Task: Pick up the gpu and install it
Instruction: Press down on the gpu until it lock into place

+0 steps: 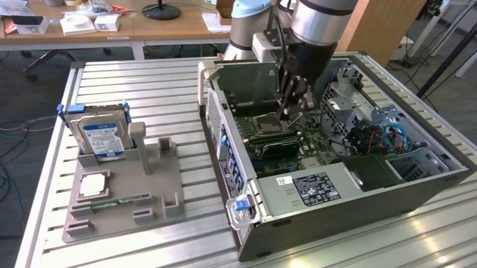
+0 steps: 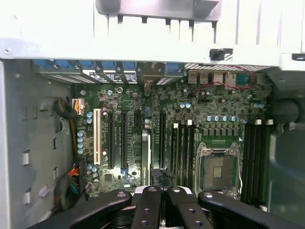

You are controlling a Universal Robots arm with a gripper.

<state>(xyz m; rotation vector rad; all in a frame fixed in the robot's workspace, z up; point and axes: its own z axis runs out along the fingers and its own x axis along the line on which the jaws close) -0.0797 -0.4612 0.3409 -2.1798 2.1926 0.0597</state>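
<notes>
Nearby, hard drive (image 1: 102, 138) beside computer case (image 1: 417, 192).

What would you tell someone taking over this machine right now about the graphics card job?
Gripper: shut, near the top of the open computer case, over the main board.
Graphics card: seems to be the thin strip standing edge-on among the slots below the fingertips; not gripped.
Done: no card on the grey stand; the hard drive stands there.
Left: seating not confirmed.
</notes>
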